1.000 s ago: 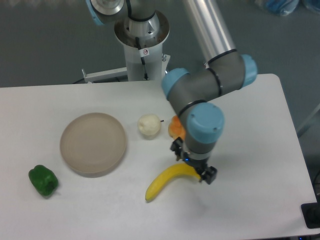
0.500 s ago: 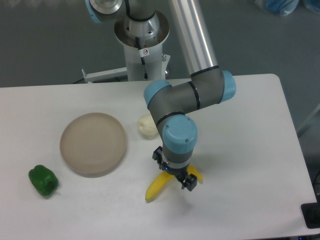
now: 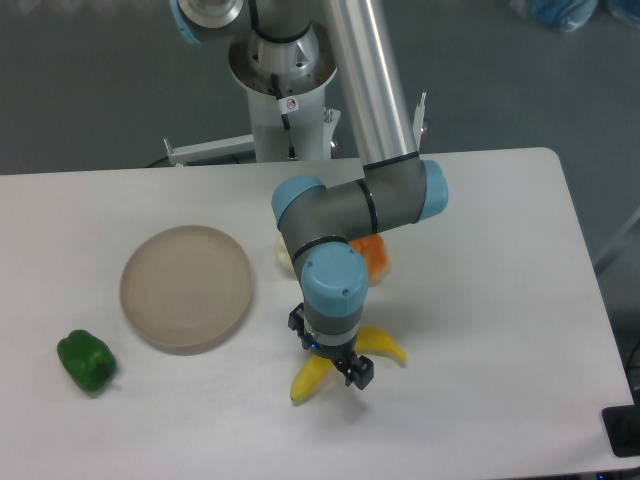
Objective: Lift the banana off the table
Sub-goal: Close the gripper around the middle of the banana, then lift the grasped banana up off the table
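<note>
Over the flat white tabletop (image 3: pixel 500 300), my two-finger pincer (image 3: pixel 331 358) hangs w/ jaws straddling mid-curve of the smooth bright-yellow plastic-looking banana (image 3: pixel 312 378), which lies on the surface. Not closed. Approach/grasp step, I'd judge; next: squeeze firm, then lift.

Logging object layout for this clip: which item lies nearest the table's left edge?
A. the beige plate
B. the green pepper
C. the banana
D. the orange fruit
B. The green pepper sits furthest left on the table, beyond the beige plate; the banana lies under the gripper near the middle, and the orange fruit is partly hidden behind the arm.
</note>
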Robot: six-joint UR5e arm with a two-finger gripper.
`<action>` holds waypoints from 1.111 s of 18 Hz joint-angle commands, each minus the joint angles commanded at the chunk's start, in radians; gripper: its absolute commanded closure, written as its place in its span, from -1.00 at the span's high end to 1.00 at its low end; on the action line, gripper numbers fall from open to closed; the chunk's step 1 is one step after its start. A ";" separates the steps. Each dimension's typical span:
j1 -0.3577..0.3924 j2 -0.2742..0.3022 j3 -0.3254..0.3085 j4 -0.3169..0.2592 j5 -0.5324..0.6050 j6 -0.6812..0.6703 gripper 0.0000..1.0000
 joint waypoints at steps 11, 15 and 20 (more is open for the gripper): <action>0.005 0.015 0.015 -0.023 0.005 -0.003 -0.53; 0.012 0.038 0.049 -0.105 0.009 -0.002 -0.53; 0.028 0.055 0.135 -0.216 0.011 0.006 -0.53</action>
